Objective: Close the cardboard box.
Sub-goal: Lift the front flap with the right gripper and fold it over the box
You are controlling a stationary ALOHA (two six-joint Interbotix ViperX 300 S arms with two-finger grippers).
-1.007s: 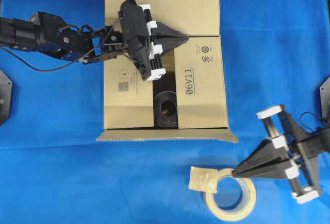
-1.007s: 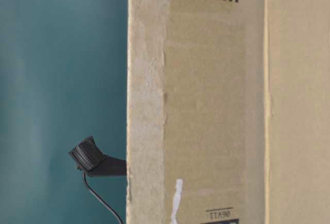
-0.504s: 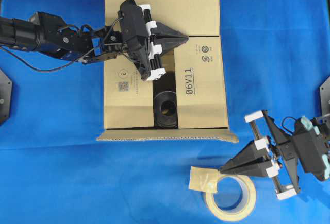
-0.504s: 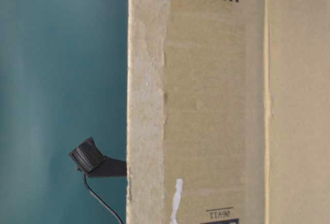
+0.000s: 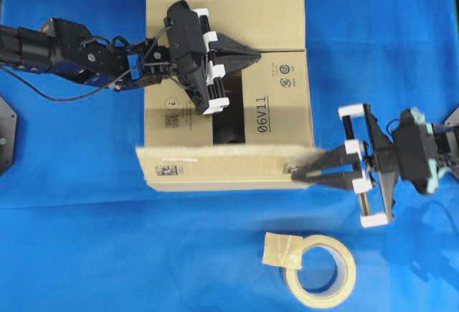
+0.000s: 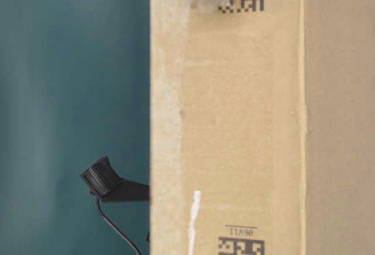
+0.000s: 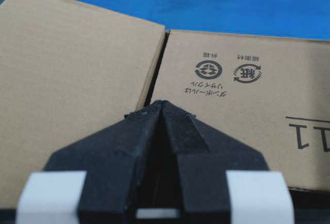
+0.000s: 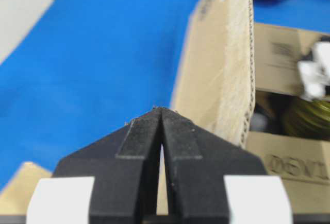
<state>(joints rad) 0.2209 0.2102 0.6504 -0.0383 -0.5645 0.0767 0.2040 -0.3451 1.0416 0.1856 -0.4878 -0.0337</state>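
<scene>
I am in the middle of folding the flaps of the large brown corrugated cardboard box (image 5: 228,86), which stands on the blue cloth of the bench (image 5: 387,46), a little left of its middle in the overhead view. The far flap and the two side flaps already lie flat on top of the box, and a dark gap between the side flaps is open, with something dark and round inside that I cannot identify. The step in hand is the last flap, the near one with small barcode labels (image 5: 219,168): it is now partly raised and looks blurred in the overhead view. My right pincer (image 5: 300,176) has its jaws pressed together to a point and holds nothing; its tip is at the right end of this near flap, touching it from the outer side as far as I can judge. In the right wrist view the flap's corrugated edge stands just beside the tip. My left pincer (image 5: 254,54) is also closed to a point with nothing between its jaws, and it rests on top of the box at the seam where the far flap meets the right side flap, so I think it keeps them down. The next move, in my judgement, calls for pushing the near flap over the top of the box until it lies flat. The roll of beige tape (image 5: 320,270) lies on the bench in front of the box, apart from both pincers.
</scene>
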